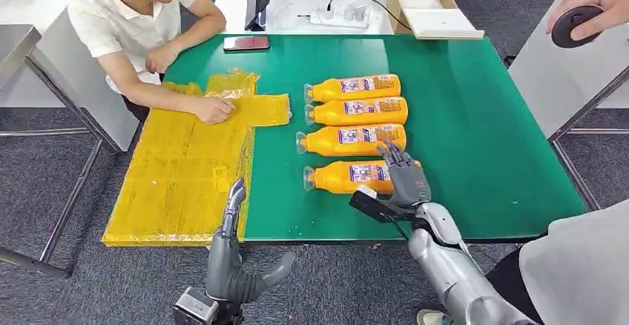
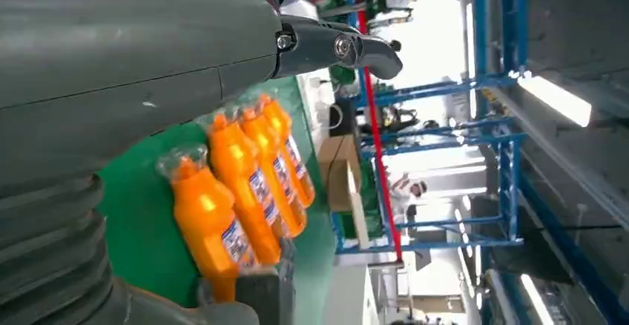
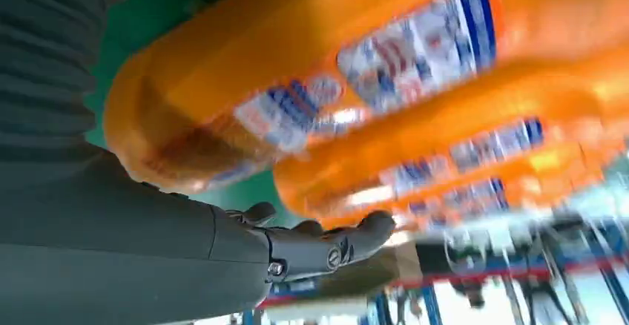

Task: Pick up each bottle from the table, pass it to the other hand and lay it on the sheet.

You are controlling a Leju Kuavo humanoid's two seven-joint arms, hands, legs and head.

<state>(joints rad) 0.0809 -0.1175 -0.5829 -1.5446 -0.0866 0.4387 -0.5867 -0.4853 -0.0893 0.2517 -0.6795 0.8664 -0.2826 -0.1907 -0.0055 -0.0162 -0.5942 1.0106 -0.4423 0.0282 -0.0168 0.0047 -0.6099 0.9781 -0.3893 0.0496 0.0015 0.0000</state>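
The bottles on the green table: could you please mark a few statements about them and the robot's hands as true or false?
1. Four orange bottles lie on their sides in a row on the green table. True.
2. The right hand is above the bottle nearest the robot. True.
3. A bottle already lies on the yellow sheet. False: the sheet bears no bottle; a person's hand rests on it.
4. The left hand grips a bottle. False: it holds nothing, at the table's near edge by the sheet.
5. The bottle caps point toward the sheet. True.
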